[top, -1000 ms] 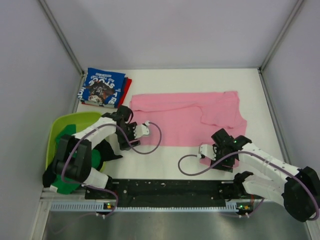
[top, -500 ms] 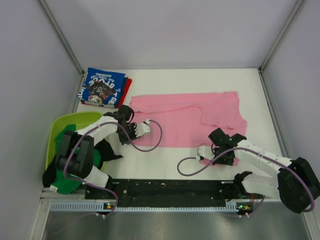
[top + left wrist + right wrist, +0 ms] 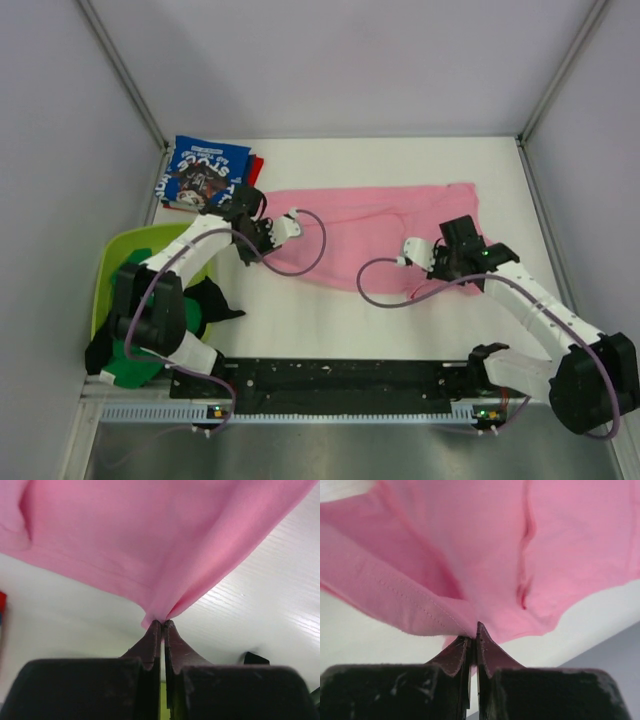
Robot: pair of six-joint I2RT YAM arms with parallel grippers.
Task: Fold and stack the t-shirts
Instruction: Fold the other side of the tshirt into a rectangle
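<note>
Tee (image 3: pixel 385 212) in left pincer (image 3: pixel 162 623), right pincer (image 3: pixel 476 626)

White table (image 3: pixel 390 165), matte, faintly ribbed in the left wrist view. Enclosed on three sides by plain pale grey panels: back wall (image 3: pixel 340 60), left wall (image 3: pixel 50 170), right wall (image 3: pixel 600 190). Aluminium struts (image 3: pixel 123 72) at both rear corners. Lighting even, diffuse

white lettering on the folded blue t-shirt (image 3: pixel 205 178), upside down, too small to read
</note>
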